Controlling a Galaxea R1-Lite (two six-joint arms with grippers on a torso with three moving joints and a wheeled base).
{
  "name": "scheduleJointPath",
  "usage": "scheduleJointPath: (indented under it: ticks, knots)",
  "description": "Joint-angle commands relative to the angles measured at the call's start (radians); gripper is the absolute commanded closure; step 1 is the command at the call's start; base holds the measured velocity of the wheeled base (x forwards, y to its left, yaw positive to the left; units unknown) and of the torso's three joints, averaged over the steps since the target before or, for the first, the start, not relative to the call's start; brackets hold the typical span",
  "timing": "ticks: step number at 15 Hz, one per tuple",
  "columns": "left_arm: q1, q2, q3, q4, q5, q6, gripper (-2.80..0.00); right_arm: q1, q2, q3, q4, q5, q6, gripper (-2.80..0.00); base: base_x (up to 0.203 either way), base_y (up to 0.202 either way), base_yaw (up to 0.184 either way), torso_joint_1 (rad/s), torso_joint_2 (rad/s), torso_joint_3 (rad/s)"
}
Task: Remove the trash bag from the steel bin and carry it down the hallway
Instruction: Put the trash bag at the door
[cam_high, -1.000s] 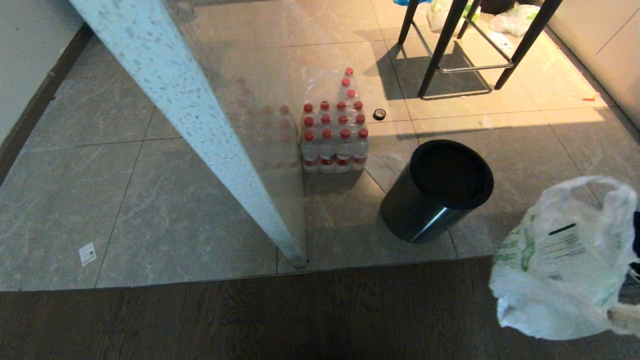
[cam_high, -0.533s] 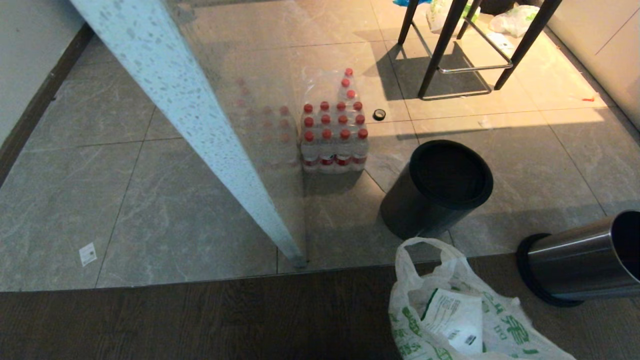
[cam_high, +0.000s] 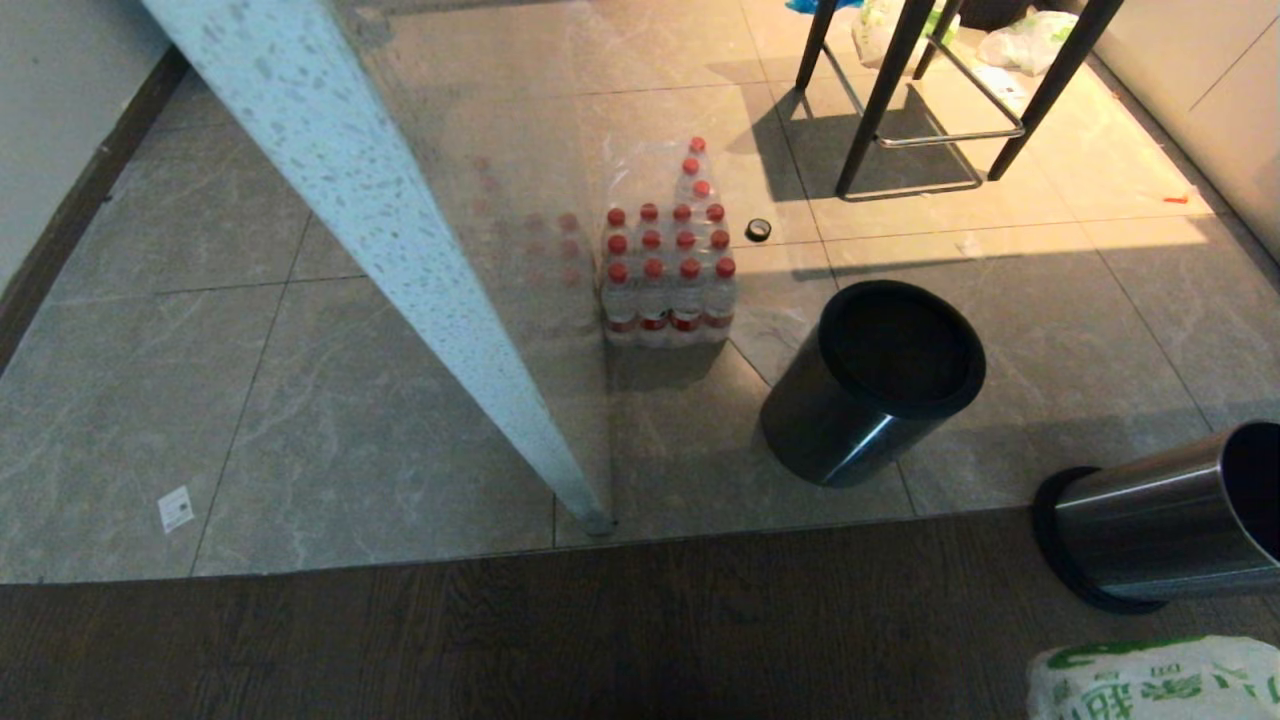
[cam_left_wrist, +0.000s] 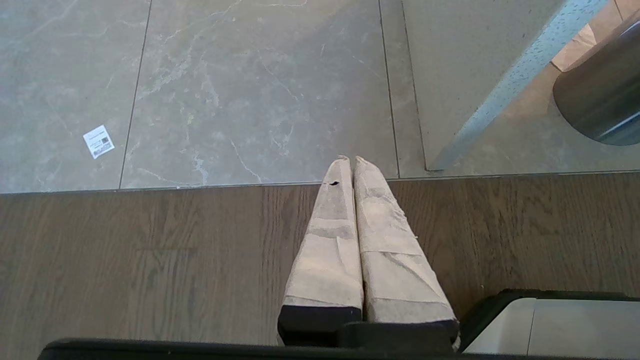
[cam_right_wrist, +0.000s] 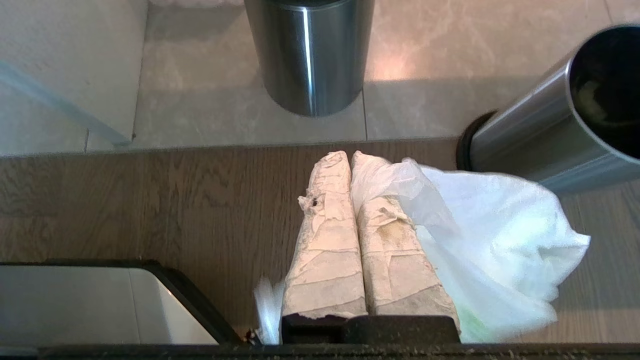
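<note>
Two steel bins share the floor with a shrink-wrapped pack of water bottles (cam_high: 668, 268). Far left on the grey tiles lies a small white label (cam_high: 175, 507), and a pale speckled post (cam_high: 400, 250) slants down to the edge of the dark wood flooring (cam_high: 500, 640). Beside the post, the pack holds red-capped bottles in rows, with a little black ring (cam_high: 758, 229) just past it. Next comes one upright bin (cam_high: 875, 380), its black-rimmed mouth showing only a dark interior. Behind it stand the black legs of a stool (cam_high: 900, 100). Further right the second bin (cam_high: 1160, 520) stands upright, across the line between tile and wood; the right wrist view shows a pale scrap inside its mouth. The left gripper (cam_left_wrist: 348, 161) hangs over the wood with fingers pressed together, empty. The right gripper (cam_right_wrist: 347, 156) has its fingers clenched on a fold of the trash bag (cam_right_wrist: 495, 240), which bulges beside them above the wood, at the lower right corner of the head view.
</note>
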Motion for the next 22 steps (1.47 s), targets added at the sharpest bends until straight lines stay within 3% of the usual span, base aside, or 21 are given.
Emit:
scheduleJointPath:
  ticks: [1, 22]
  knots:
    - [0.000, 0.000, 0.000, 0.000, 0.000, 0.000, 0.00, 0.000, -0.010, 0.002, 0.008, 0.001, -0.003, 0.00, 0.000, 0.000, 0.000, 0.000, 0.00, 0.000]
    - [0.000, 0.000, 0.000, 0.000, 0.000, 0.000, 0.00, -0.001, -0.011, 0.002, 0.009, -0.001, 0.007, 0.00, 0.000, 0.000, 0.000, 0.000, 0.00, 0.004]
